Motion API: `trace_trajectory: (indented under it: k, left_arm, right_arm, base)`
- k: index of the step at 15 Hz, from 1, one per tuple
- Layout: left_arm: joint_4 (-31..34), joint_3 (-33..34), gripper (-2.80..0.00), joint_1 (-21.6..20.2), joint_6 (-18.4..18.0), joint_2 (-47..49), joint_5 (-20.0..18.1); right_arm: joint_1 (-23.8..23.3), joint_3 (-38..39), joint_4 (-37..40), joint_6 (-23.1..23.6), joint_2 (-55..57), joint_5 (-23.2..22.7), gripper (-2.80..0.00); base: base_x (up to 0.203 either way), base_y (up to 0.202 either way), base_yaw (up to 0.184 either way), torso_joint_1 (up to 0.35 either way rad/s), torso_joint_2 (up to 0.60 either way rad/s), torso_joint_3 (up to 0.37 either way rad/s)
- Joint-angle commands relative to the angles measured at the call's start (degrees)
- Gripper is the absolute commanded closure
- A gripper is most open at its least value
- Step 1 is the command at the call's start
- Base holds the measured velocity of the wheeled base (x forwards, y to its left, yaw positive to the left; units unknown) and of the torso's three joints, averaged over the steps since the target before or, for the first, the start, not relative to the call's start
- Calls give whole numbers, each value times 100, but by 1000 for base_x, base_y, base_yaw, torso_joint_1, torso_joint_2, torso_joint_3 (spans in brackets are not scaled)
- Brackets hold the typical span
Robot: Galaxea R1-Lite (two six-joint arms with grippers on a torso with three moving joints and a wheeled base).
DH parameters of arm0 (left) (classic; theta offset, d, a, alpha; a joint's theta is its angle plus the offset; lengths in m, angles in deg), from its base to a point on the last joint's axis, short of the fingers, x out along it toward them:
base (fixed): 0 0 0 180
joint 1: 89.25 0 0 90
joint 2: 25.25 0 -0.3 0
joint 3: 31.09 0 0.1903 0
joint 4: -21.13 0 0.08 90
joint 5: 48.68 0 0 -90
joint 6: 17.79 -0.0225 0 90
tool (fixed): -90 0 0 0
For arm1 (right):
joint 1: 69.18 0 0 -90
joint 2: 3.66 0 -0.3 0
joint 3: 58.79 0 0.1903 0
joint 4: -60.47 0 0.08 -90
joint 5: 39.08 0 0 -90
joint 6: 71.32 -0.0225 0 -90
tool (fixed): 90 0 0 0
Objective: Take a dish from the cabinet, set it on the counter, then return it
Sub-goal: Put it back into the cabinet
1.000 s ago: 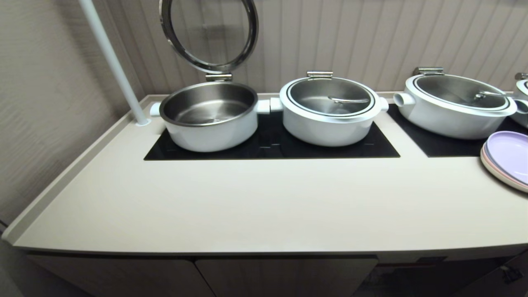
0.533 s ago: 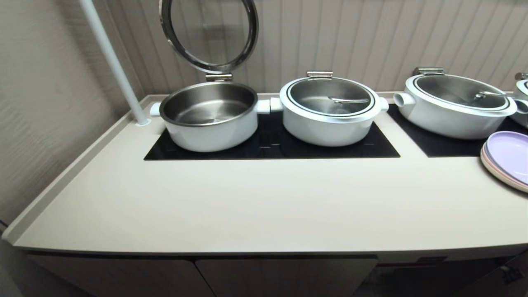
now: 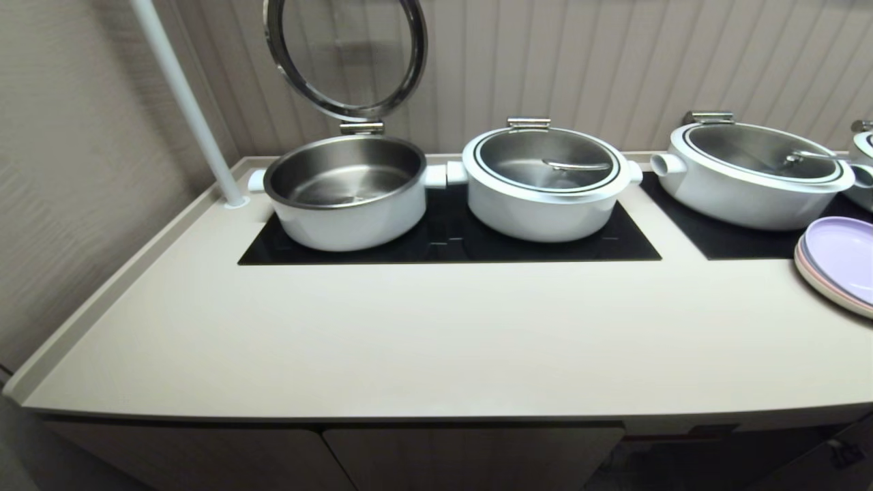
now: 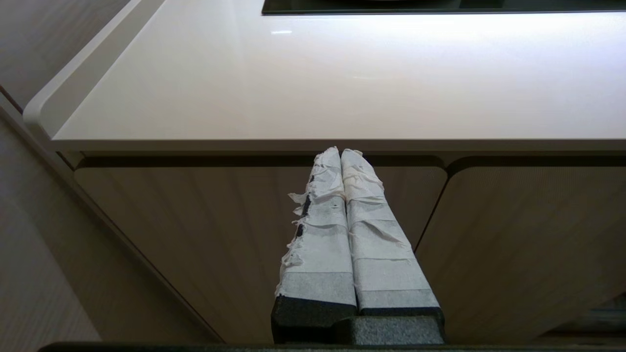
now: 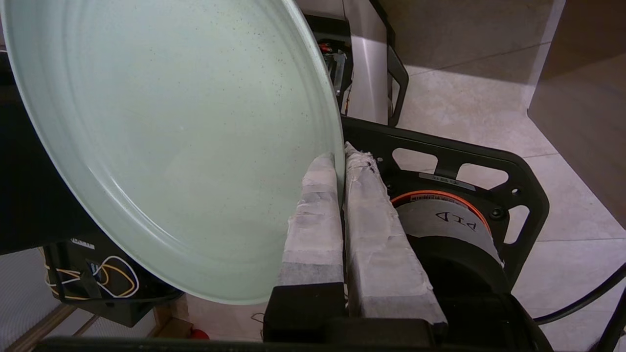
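Low down, right gripper (image 5: 341, 159) pinches the dish (image 5: 181, 137) — round, matte; left gripper (image 4: 341, 152) clenched.

lilac plate (image 3: 844, 259) cropped, dish (image 5: 171, 137) top cropped

The dish (image 5: 181, 142), a pale mint-green round plate with a shallow raised rim and fine dark speckles, is held tilted on edge, its rim pinched between taped fingers. The counter (image 3: 436, 334) is a smooth cream-beige worktop with inset glossy black panels; ribbed beige cabinet (image 4: 244, 234) doors sit closed beneath its front edge.
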Motion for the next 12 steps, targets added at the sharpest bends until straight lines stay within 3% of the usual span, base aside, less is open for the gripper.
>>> trace_trajectory:
  k: [1, 12]
  left_arm:
    - [-1, 0, 0, 0, 2, -2, 2]
    - [-10, 0, 0, 0, 2, -2, 2]
  right_arm:
    - [33, -27, 14, -8, 22, -8, 0]
    - [84, -7, 22, -26, 30, -8, 0]
  base:
    - [0, 0, 0, 0, 0, 0]
    - [0, 0, 0, 0, 0, 0]
